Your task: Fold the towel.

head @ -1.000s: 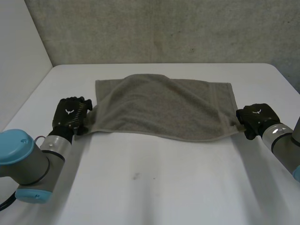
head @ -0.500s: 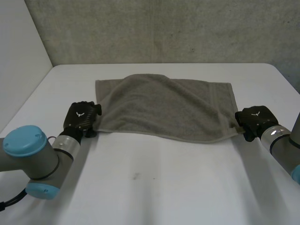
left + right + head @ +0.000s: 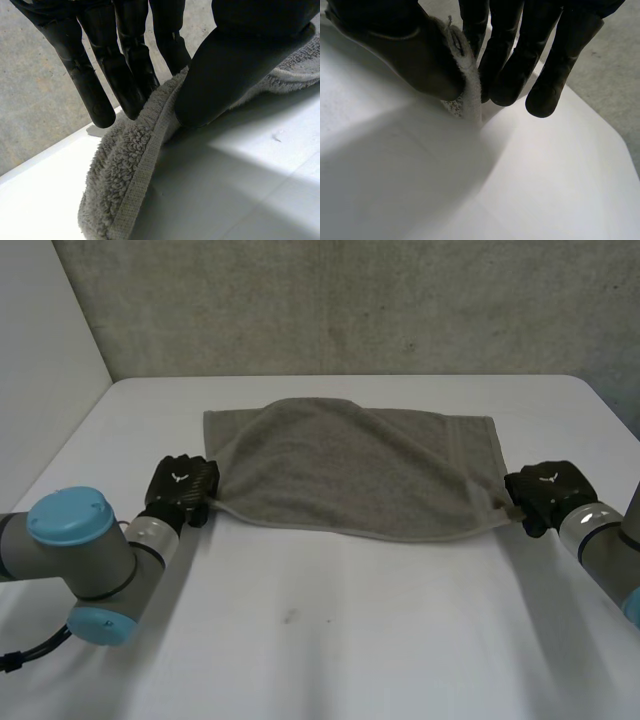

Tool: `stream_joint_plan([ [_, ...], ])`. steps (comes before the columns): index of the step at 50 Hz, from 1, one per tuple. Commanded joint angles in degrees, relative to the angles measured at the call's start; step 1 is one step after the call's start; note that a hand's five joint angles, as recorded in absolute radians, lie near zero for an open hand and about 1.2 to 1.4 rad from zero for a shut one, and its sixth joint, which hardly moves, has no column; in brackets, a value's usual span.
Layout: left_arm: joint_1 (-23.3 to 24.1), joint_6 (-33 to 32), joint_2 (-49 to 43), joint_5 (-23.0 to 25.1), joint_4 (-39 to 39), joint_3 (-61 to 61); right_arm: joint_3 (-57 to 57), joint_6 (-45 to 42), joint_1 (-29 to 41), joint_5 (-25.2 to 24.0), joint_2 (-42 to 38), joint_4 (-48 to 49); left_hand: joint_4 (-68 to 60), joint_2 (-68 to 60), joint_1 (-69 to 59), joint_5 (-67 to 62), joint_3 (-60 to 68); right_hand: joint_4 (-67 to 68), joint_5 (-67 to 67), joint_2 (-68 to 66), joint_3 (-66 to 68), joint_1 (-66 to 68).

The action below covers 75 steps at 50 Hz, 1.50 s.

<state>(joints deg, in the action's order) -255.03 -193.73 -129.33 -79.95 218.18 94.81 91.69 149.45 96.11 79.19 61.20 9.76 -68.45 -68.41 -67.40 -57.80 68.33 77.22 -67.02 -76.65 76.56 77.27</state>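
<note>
White table (image 3: 330, 640) with rounded far corners, rough grey concrete wall (image 3: 350, 300) behind it, plain white side wall (image 3: 40, 340) at left

I'm pretty sure I'm working in a robotics lab or test cell here, since I'm looking down at a plain white table (image 3: 350, 630) sitting against a bare concrete wall (image 3: 350, 300) and a white side panel (image 3: 40, 350), with the grey left arm (image 3: 85, 555) and right arm (image 3: 605, 545) reaching in.
</note>
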Motion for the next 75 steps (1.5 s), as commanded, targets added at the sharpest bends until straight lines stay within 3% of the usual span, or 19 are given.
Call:
stream_joint_plan([
  [1,-0.3,-2.9,8.1,-1.6,-2.8,5.4,-0.5,-0.1,-0.6,0.1,6.6,-4.3,-11.5,-11.6,-12.6,-12.2,11.7,2.8,-3.0,-3.3,3.4,2.7],
  [5,-1.2,-6.7,18.8,-2.1,-8.4,12.0,0.6,-2.4,-3.1,-0.9,11.4,-13.4,-11.5,-11.6,-12.6,-12.2,11.7,2.8,-3.0,-3.3,3.4,2.7],
  [11,-1.2,-9.2,30.5,-2.1,-17.0,18.9,5.4,-8.0,-6.7,-1.8,17.2,-19.3,-11.5,-11.6,-12.6,-12.2,11.7,2.8,-3.0,-3.3,3.4,2.7],
  [19,-1.2,-10.6,55.0,-1.6,-37.2,27.4,13.4,-20.8,-14.7,-4.1,33.4,-28.5,-11.5,-11.6,-12.6,-12.2,11.7,2.8,-3.0,-3.3,3.4,2.7],
  [25,-1.2,-10.7,58.1,-1.5,-38.6,27.3,12.7,-22.5,-17.4,-8.9,34.5,-30.1,-11.5,-11.6,-12.6,-12.2,11.7,2.8,-3.0,-3.3,3.4,2.7],
  [28,-1.4,-10.7,55.2,-1.4,-36.2,26.1,11.2,-21.3,-17.4,-10.6,32.3,-29.8,-11.5,-11.6,-12.6,-12.2,11.7,2.8,-3.0,-3.3,3.4,2.7],
  [33,-1.0,-10.6,41.9,-1.7,-28.4,20.9,6.0,-16.7,-15.8,-10.1,20.4,-26.7,-11.5,-11.6,-12.6,-12.2,11.7,2.8,-3.0,-3.3,3.4,2.7],
  [36,-0.3,-10.5,32.6,-2.2,-25.4,15.2,0.5,-13.1,-10.9,-7.4,13.9,-24.0,-11.5,-11.6,-12.6,-12.2,11.7,2.8,-3.0,-3.3,3.4,2.7],
  [38,0.3,-10.6,23.6,-2.4,-25.2,9.0,-5.7,-11.3,-6.4,-3.0,6.6,-22.3,-11.5,-11.6,-12.6,-12.2,11.7,2.8,-3.0,-3.3,3.4,2.7],
  [43,1.8,-10.5,13.6,-2.8,-25.0,-1.3,-14.7,-10.4,-3.8,1.9,-2.5,-20.5,-11.5,-11.6,-12.6,-12.2,11.7,2.8,-3.0,-3.3,3.4,2.7],
  [57,2.5,-10.5,-6.4,-3.3,-25.7,-27.8,-33.9,-8.2,0.5,5.5,-17.4,-18.6,-11.5,-11.6,-12.6,-12.2,11.7,2.8,-3.0,-3.3,3.4,2.7],
  [63,2.8,-10.3,-10.1,-3.2,-27.4,-33.1,-41.1,-8.4,1.7,8.3,-22.5,-18.7,-11.5,-11.6,-12.6,-12.2,11.7,2.8,-3.0,-3.3,3.4,2.7],
  [64,3.0,-10.2,-10.8,-3.3,-27.7,-34.0,-42.4,-8.5,2.0,8.6,-23.4,-19.0,-11.5,-11.6,-12.6,-12.2,11.7,-17.0,16.8,16.4,-16.3,-17.0],
  [65,3.2,-10.0,-11.4,-3.4,-27.8,-34.4,-43.4,-8.5,2.4,9.0,-24.1,-19.2,17.7,17.7,16.7,17.1,-17.6,-67.2,67.0,66.7,-66.6,-67.3],
  [66,3.2,-10.0,-11.4,-3.4,-27.8,-34.4,-43.4,-8.5,2.4,9.1,-24.1,-19.2,18.0,18.0,17.0,17.4,-17.9,-67.2,67.0,66.7,-66.6,-67.3],
  [67,3.5,-9.9,-11.6,-3.5,-27.6,-34.5,-44.2,-8.4,2.9,10.1,-24.5,-19.2,58.5,58.4,57.4,57.8,-58.3,-67.2,67.0,66.7,-66.6,-67.3],
  [69,3.6,-9.9,-11.6,-3.2,-27.5,-34.5,-44.8,-8.2,3.0,11.4,-24.4,-19.3,52.3,52.3,51.2,51.6,-52.2,-67.2,67.0,66.7,-66.6,-67.3],
  [70,3.7,-9.8,-11.6,-3.3,-27.5,-34.6,-44.8,-7.9,3.1,12.5,-23.8,-19.3,58.5,58.4,57.4,57.8,-58.3,-67.2,67.0,66.7,-66.6,-67.3],
  [75,3.7,-9.7,-9.4,-3.5,-27.8,-33.9,-43.0,-5.1,3.2,13.1,-17.7,-18.8,58.5,58.4,57.4,57.8,-58.3,-67.2,67.0,66.7,-66.6,-67.3],
])
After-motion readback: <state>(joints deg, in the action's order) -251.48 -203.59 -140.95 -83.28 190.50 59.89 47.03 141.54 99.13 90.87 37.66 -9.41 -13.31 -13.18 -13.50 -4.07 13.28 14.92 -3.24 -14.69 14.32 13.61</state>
